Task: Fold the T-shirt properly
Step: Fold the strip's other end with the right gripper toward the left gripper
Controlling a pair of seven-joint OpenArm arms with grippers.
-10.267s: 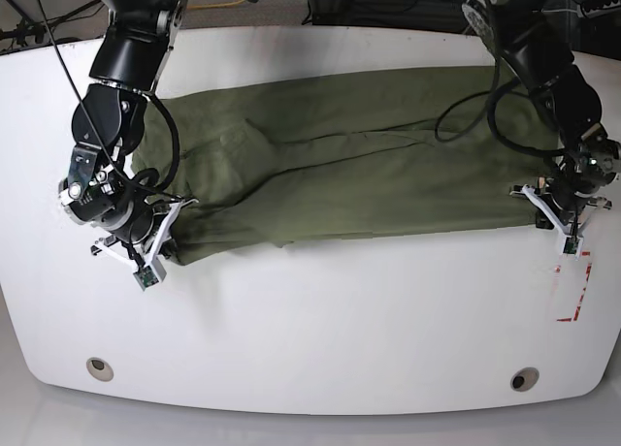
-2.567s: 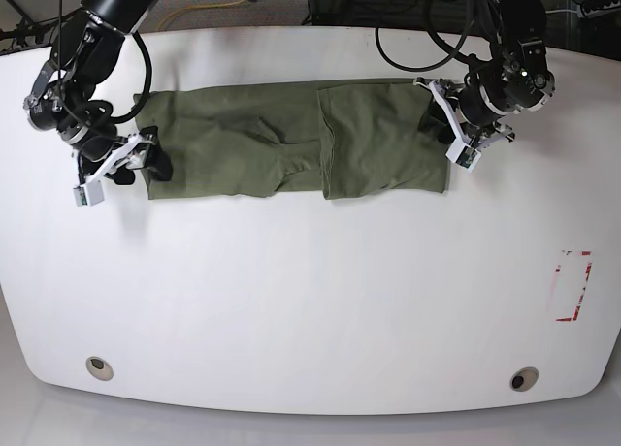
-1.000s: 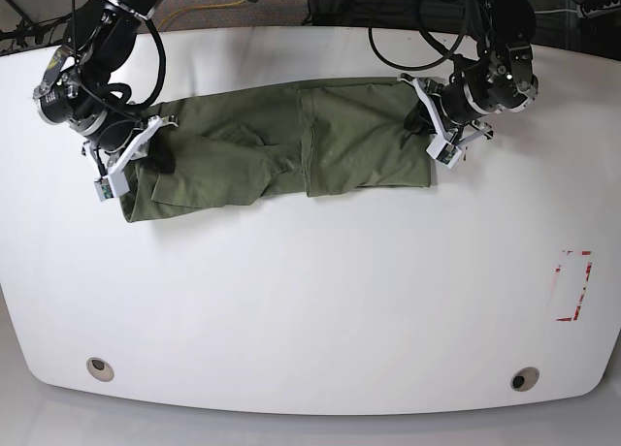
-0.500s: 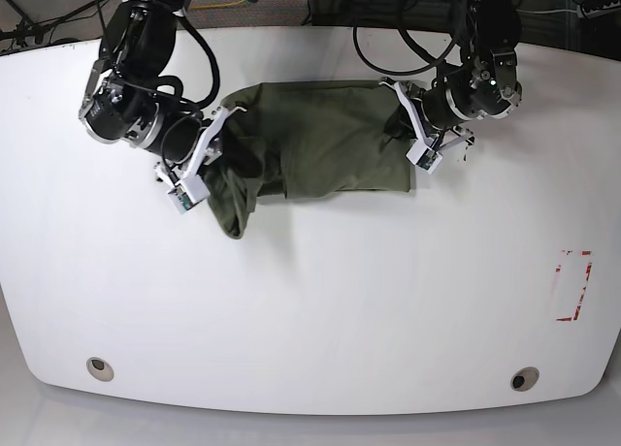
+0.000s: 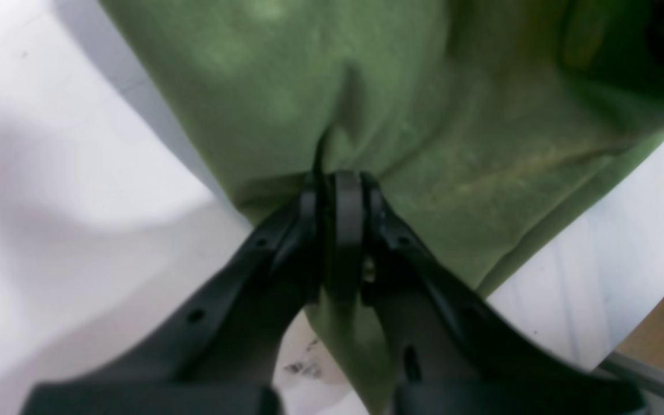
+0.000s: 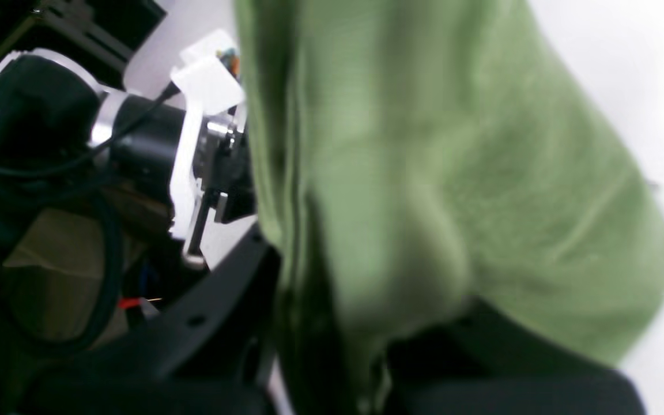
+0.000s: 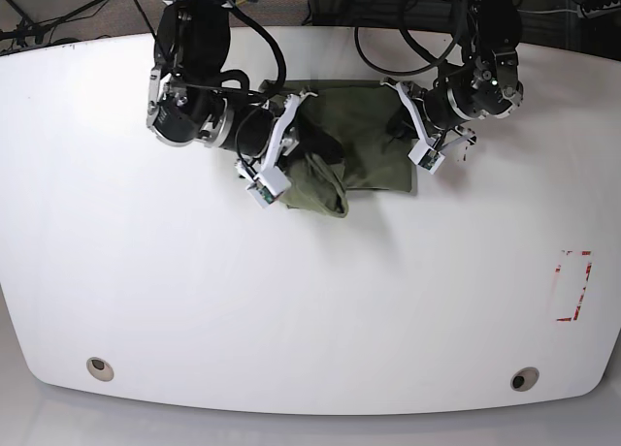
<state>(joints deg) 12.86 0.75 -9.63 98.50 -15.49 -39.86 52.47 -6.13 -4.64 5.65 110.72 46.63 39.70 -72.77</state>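
Observation:
The olive-green T-shirt (image 7: 361,136) lies bunched at the back middle of the white table (image 7: 291,301). One end is doubled over and hangs in a loose fold. My right gripper (image 7: 289,165), on the base view's left, is shut on that lifted end. In the right wrist view the blurred cloth (image 6: 424,173) drapes over my dark fingers (image 6: 217,311) and hides their tips. On the other side my left gripper (image 7: 408,136) is shut on the shirt's other edge. The left wrist view shows its tips (image 5: 338,190) pinching a ridge of the green cloth (image 5: 424,104) well above the table.
A red tape mark (image 7: 571,286) sits near the table's right edge. Two round holes (image 7: 98,367) (image 7: 524,379) lie by the front edge. Cables and dark gear crowd the space behind the table's back edge (image 7: 320,29).
My right gripper has carried its end of the shirt further rightwards, over the rest of the cloth and closer to my left gripper. The shirt is now shorter and more bunched. The left gripper has moved in toward the middle.

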